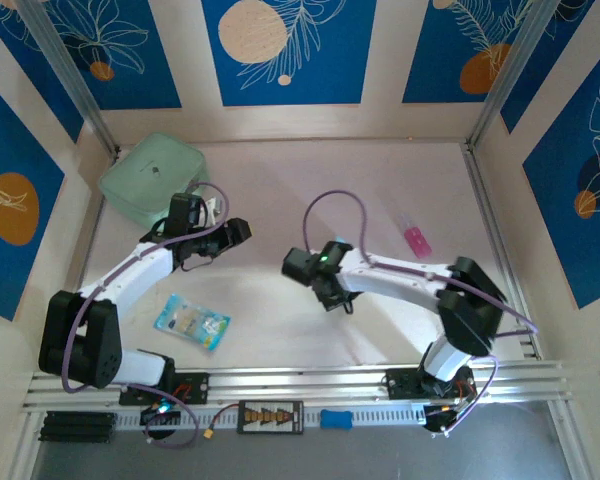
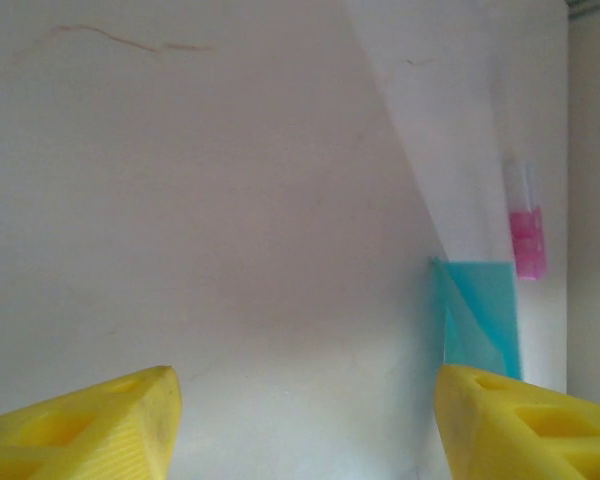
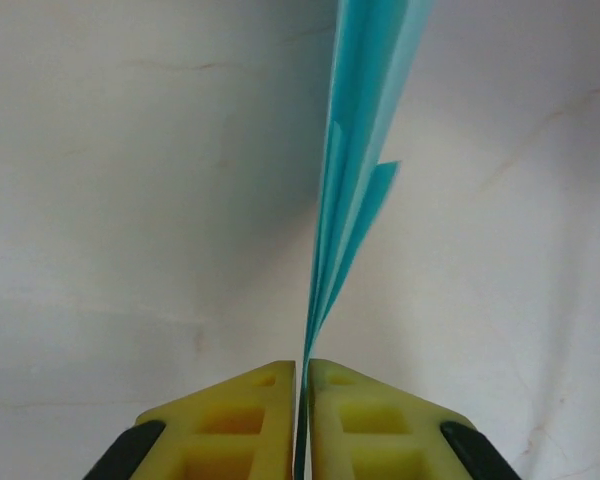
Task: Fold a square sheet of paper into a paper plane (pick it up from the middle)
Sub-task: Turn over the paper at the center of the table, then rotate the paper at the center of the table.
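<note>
My right gripper [image 3: 302,365] is shut on the light-blue sheet of paper [image 3: 365,150], which is folded into several layers and stands edge-on, rising straight out from between the yellow fingers [image 3: 240,420]. In the top view the right gripper [image 1: 332,292] sits near the table's middle. The left gripper [image 1: 238,232] is to its left, apart from it. In the left wrist view the left gripper [image 2: 303,378] is open with bare table between its fingertips. The folded paper [image 2: 480,320] shows there at the right, with a diagonal crease.
A mint-green pouch [image 1: 152,178] lies at the back left corner. A printed blue-and-white packet [image 1: 192,321] lies near the left arm's base. A small pink bottle [image 1: 416,238] lies at the right, also the pink bottle [image 2: 527,235] in the left wrist view. Walls enclose the table.
</note>
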`<state>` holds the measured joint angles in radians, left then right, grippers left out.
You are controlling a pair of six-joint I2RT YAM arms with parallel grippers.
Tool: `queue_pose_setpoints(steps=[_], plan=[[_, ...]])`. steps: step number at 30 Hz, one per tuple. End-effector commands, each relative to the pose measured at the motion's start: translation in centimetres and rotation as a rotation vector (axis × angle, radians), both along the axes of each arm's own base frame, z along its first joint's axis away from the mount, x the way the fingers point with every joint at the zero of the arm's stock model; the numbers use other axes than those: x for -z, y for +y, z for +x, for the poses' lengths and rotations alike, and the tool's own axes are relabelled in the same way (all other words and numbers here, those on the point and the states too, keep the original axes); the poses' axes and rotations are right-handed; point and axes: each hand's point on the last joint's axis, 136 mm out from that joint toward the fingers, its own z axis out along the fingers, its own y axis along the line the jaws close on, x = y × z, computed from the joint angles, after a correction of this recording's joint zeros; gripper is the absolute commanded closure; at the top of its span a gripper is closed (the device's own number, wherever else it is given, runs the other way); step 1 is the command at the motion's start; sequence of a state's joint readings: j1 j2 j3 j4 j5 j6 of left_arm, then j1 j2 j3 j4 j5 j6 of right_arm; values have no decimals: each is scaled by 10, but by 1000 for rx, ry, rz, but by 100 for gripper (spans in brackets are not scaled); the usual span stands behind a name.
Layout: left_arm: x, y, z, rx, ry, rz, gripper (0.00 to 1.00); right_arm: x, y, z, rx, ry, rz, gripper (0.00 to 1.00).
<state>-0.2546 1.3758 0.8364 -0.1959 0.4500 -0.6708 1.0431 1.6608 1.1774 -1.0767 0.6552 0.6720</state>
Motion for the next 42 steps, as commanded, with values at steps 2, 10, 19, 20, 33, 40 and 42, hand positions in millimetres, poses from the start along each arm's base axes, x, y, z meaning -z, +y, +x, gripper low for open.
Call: queue_pose_setpoints(steps=[2,10,19,20,33,40,42], plan=[[-3,-3,-3,32,17,-17,32,17,46,-9,-95,59,46,82],[2,-10,-8,75,38,-53,32,-12,90,1,-63,40,456,49],[10,-27,-20,131,80,-137,46,-4,77,17,169,186,962,74],[11,-31,-21,141,87,-149,49,-1,76,17,173,196,969,76],[19,-66,-31,229,127,-167,72,62,52,3,409,286,878,85],[23,-68,-32,232,150,-172,78,83,55,4,622,296,919,84],[25,-67,-35,250,164,-149,80,87,59,3,675,289,925,84]])
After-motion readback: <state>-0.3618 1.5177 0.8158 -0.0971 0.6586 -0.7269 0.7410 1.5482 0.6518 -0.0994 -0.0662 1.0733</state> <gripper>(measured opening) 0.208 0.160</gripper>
